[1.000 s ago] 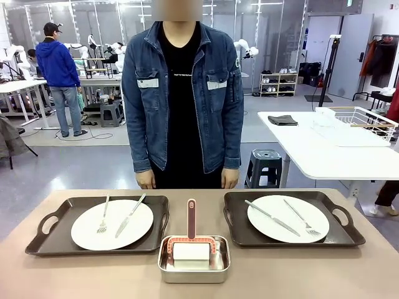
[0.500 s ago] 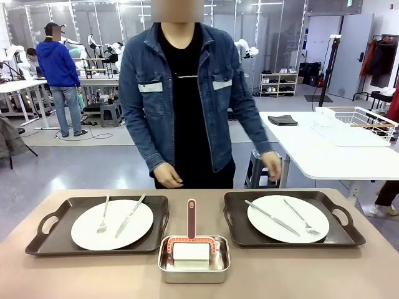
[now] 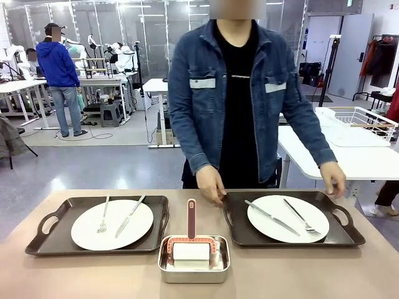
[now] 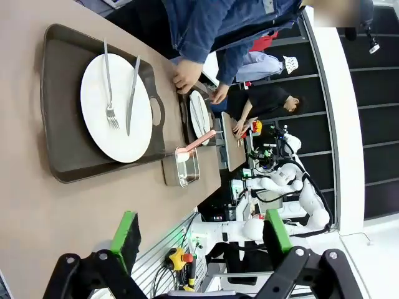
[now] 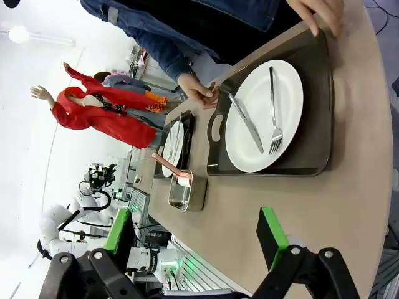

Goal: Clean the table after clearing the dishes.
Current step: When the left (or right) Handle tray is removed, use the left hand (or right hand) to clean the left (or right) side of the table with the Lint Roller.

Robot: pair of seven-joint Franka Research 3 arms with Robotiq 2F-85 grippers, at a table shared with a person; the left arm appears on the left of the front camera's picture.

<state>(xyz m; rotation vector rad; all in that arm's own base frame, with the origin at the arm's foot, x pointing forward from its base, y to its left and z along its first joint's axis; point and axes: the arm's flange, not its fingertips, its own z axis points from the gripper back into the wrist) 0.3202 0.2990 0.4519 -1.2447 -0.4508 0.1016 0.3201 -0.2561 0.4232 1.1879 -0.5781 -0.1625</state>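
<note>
On the tan table (image 3: 81,274) lie two dark brown trays. The left tray (image 3: 50,237) carries a white plate (image 3: 112,224) with a fork and knife. The right tray (image 3: 349,233) carries another white plate (image 3: 288,218) with cutlery. A person in a denim jacket has a hand (image 3: 211,185) on the right tray's near-centre handle and the other hand (image 3: 333,177) on its far corner. In the left wrist view my left gripper (image 4: 201,233) is open, high above the table, clear of the left tray (image 4: 59,99). My right gripper (image 5: 193,233) is open too, off from the right tray (image 5: 312,156).
A small steel pan (image 3: 193,260) with a white block and a pink-handled tool (image 3: 191,218) sits at the table's middle front between the trays. Behind, to the right, stands a white table (image 3: 336,159) with a wire dish rack (image 3: 365,121).
The person stepped to the picture's right and leaned in, bringing both hands down onto the right tray. Trays, plates and pan lie where they were.
</note>
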